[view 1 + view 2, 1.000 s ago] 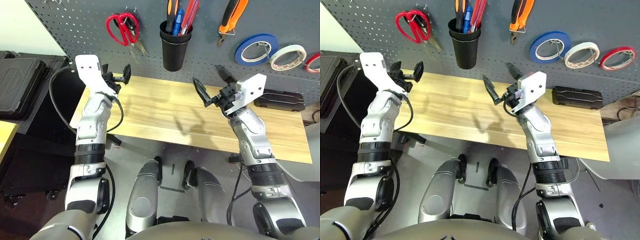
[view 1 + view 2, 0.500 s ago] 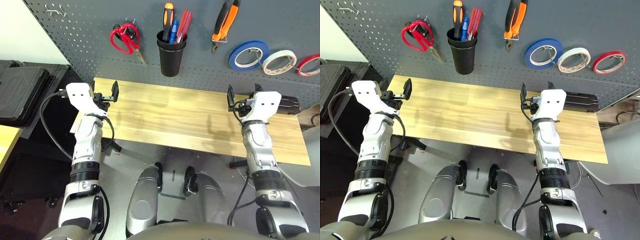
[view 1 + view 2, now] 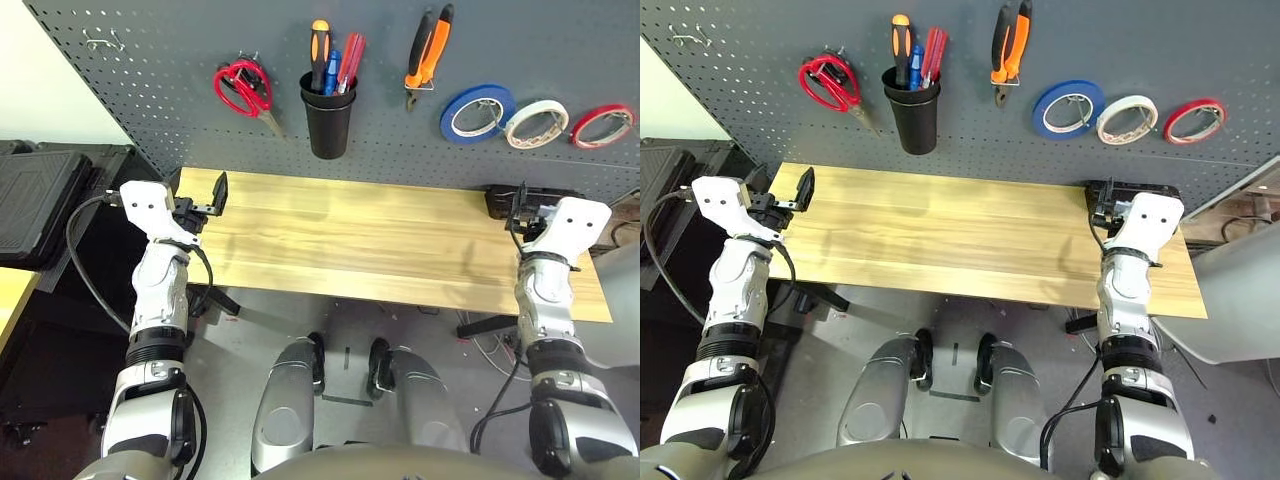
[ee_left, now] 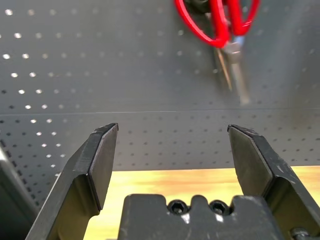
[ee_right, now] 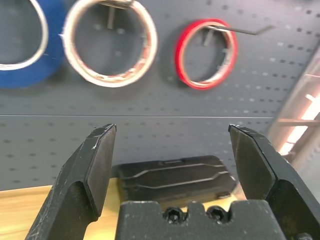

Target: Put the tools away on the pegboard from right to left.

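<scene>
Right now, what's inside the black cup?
The cup holds an orange-and-black handle, a blue one and red ones. Their lower ends are hidden by the cup's wall.

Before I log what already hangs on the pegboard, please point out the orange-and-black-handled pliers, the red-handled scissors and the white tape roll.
orange-and-black-handled pliers (image 3: 434, 53), left eye view, orange handle
red-handled scissors (image 4: 219, 25), left wrist view, red handle
white tape roll (image 3: 1152, 119), right eye view, ring's right side

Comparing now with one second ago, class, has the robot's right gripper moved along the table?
Yes: the right gripper has moved rightward, from left of the black case to in front of it.
</scene>
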